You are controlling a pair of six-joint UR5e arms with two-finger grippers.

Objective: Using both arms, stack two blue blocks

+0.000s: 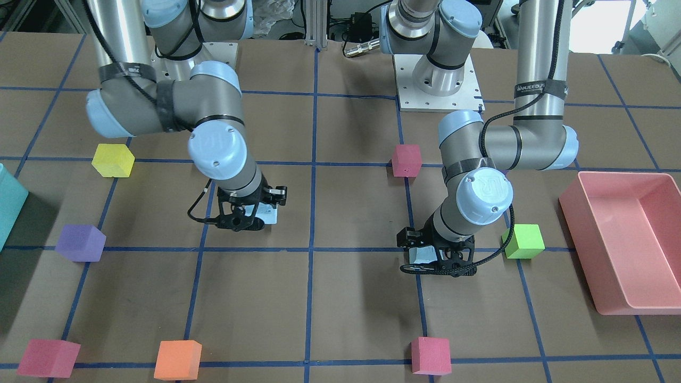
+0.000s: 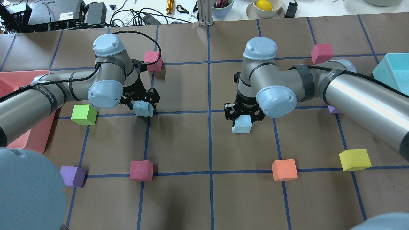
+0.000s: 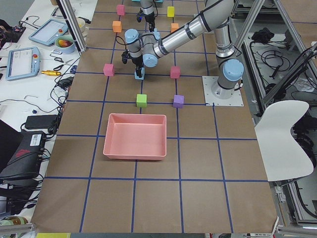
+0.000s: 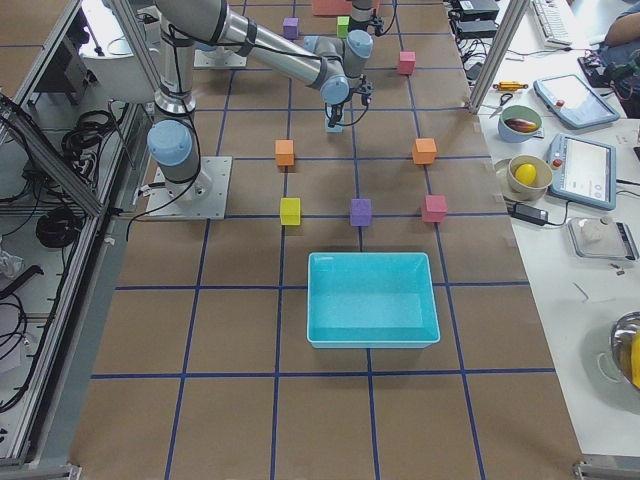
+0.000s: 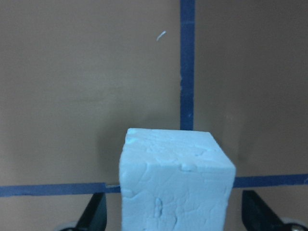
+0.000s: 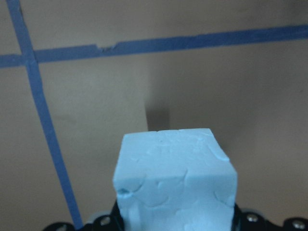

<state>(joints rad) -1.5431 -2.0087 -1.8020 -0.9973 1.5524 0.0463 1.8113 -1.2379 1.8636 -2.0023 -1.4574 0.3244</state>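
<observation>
I find the right gripper (image 2: 244, 117) clamped on the nearer blue block (image 2: 241, 126). Farther off, at its 10 o'clock, the left gripper (image 2: 144, 103) straddles the farther blue block (image 2: 142, 109). Its jaws stand parted, and the table (image 2: 179, 143) shows beside one finger (image 5: 94, 214).
</observation>
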